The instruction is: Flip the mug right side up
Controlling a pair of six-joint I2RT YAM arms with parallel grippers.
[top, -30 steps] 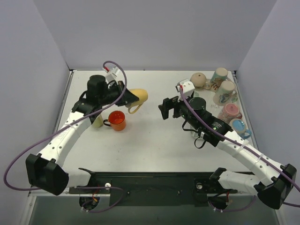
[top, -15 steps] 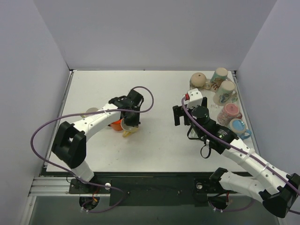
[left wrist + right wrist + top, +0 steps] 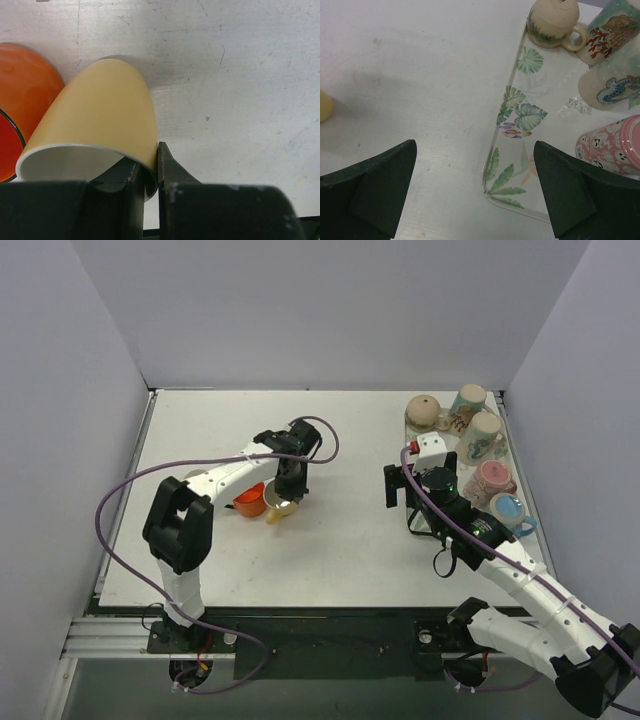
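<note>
The yellow mug [image 3: 100, 115] is tilted, its open mouth towards the left wrist camera and its base down by the table. In the top view it [image 3: 279, 510] sits right beside the orange mug [image 3: 249, 501]. My left gripper [image 3: 156, 170] is shut on the yellow mug's rim, one finger inside and one outside; from above it [image 3: 290, 485] is just behind the mug. The orange mug [image 3: 20, 100] stands upright to the left, very close to the yellow one. My right gripper [image 3: 475, 195] is open and empty over bare table at the tray's corner, and in the top view [image 3: 398, 485] hangs right of centre.
A clear leaf-patterned tray [image 3: 520, 115] at the back right [image 3: 412, 430] holds several mugs, among them a beige upside-down one [image 3: 552, 20] and a pink one [image 3: 490, 478]. A pale round object [image 3: 192, 479] lies behind the left arm's forearm. Side walls enclose the table.
My left arm has brought the yellow mug down beside the orange mug and tipped its base towards the table. My right gripper has drawn back to the right.
</note>
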